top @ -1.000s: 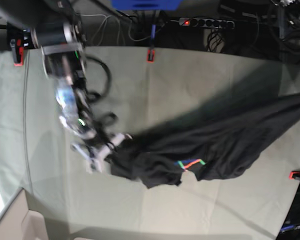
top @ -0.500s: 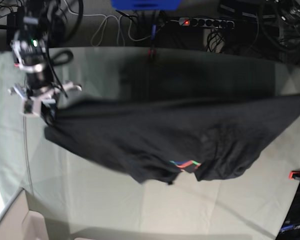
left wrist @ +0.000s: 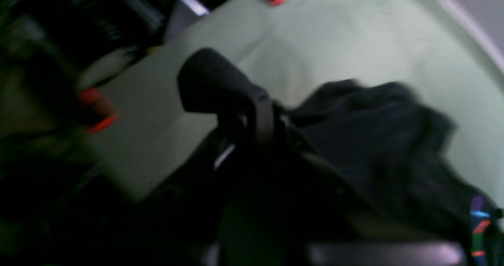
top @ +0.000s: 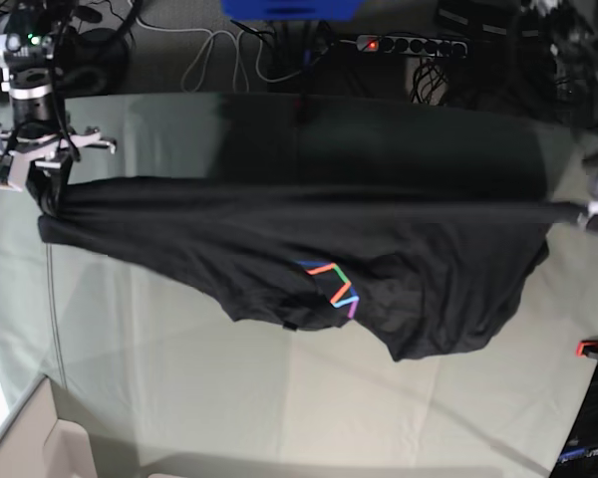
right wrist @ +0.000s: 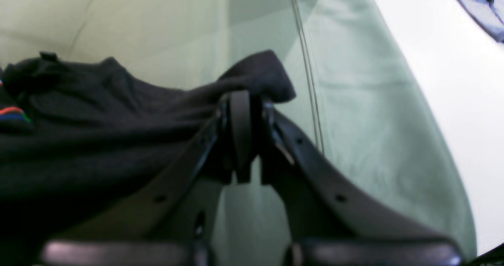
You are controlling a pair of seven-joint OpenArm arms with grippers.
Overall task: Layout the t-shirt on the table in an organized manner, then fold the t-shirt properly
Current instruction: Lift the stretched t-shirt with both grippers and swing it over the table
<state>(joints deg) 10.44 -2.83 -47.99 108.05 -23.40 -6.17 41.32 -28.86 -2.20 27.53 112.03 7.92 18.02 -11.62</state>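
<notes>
The black t-shirt (top: 279, 249) hangs stretched between both arms above the pale table (top: 229, 398), its lower part sagging, with a strip of rainbow print (top: 334, 284) showing. At the left of the base view my right gripper (top: 48, 184) is shut on one end of the t-shirt (right wrist: 118, 112); the wrist view shows black cloth bunched between its fingers (right wrist: 240, 128). My left gripper (top: 588, 211) at the far right edge is shut on the other end; its wrist view shows the t-shirt (left wrist: 374, 140) trailing from the dark, blurred fingers (left wrist: 252, 116).
Red clamps (top: 590, 349) sit at the table's right edge and back edge (top: 300, 108). Behind the table lie cables and a power strip (top: 409, 45). A beige box corner (top: 30, 438) stands at the front left. A thin cord (right wrist: 309, 80) runs across the table cloth.
The right arm swept from mid-table to the far back left, pulling the crumpled t-shirt out into a wide taut span; the rainbow print rose and shows more.
</notes>
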